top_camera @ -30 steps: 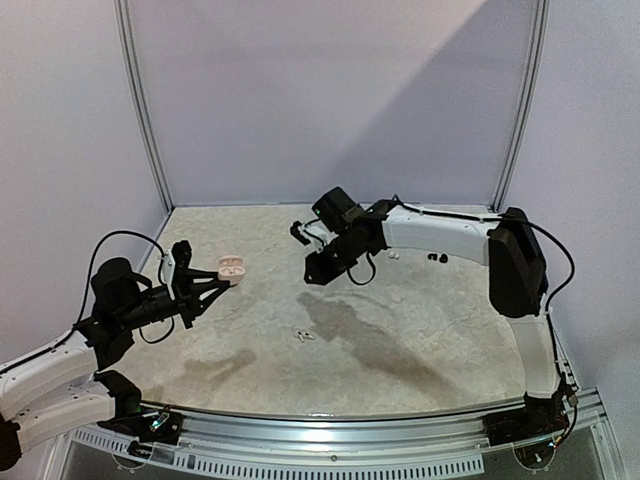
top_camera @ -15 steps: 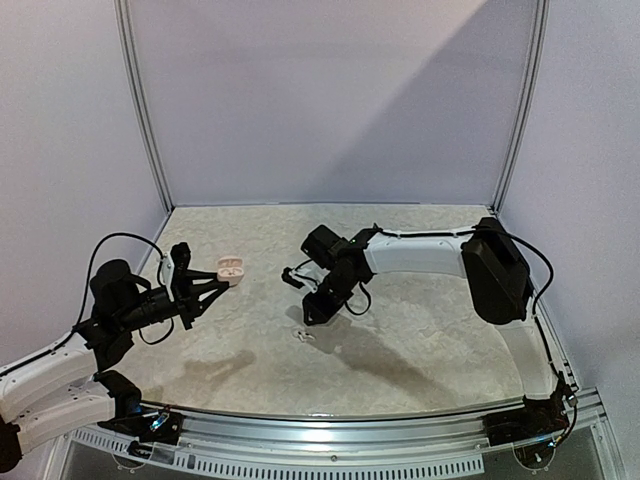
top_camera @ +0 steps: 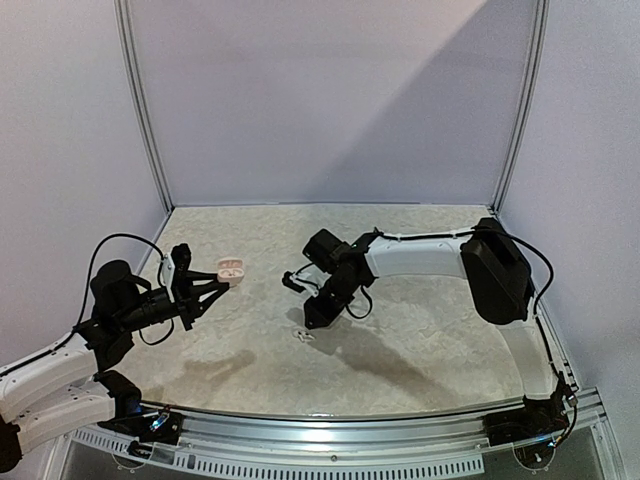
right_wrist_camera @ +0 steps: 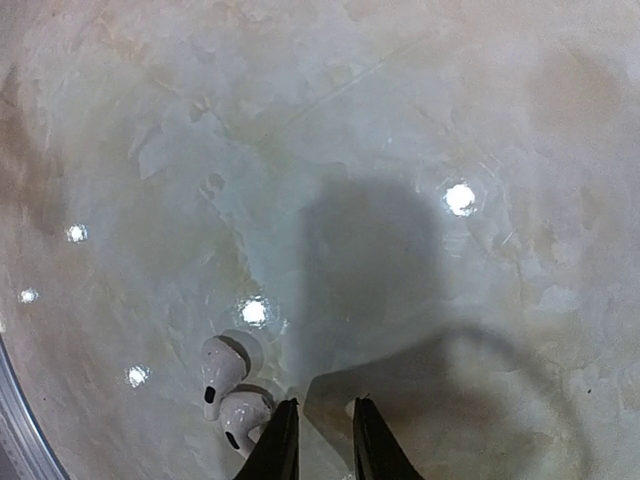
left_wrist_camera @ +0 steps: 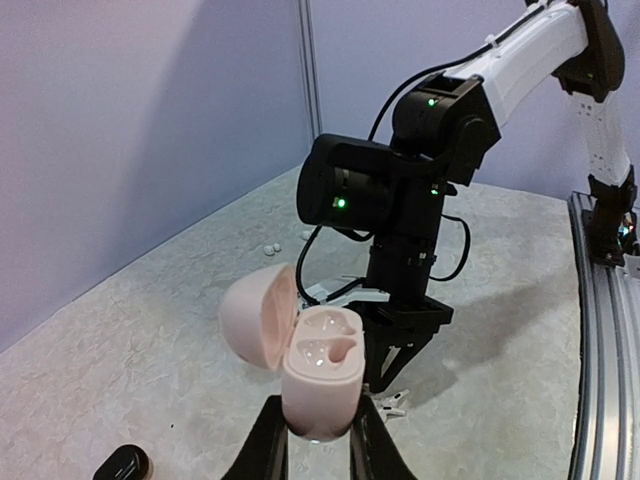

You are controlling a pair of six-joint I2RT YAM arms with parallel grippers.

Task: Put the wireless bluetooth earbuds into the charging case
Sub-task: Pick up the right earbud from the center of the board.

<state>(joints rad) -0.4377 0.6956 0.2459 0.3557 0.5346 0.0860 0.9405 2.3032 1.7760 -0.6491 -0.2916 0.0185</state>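
Note:
My left gripper (left_wrist_camera: pixel 318 432) is shut on the base of a pink charging case (left_wrist_camera: pixel 322 365), held upright above the table with its lid swung open to the left and both sockets empty. From above the case (top_camera: pixel 231 268) hangs at the left. A pair of white earbuds (right_wrist_camera: pixel 228 385) lies side by side on the table (top_camera: pixel 305 335). My right gripper (right_wrist_camera: pixel 322 412) points down just beside them, its left finger next to the nearer bud. Its jaws stand narrowly open with only bare table between them. The left wrist view shows that gripper (left_wrist_camera: pixel 398 350) right above the buds (left_wrist_camera: pixel 392 403).
A black case (left_wrist_camera: pixel 122 462) lies on the table near my left gripper. Two tiny white buds (left_wrist_camera: pixel 270 246) sit far back by the wall. A metal rail (top_camera: pixel 350 420) runs along the table's near edge, and walls close in the back and sides.
My right arm has swung toward the table's near edge and dropped lower, ending over the white earbuds. The left arm and the case have stayed put.

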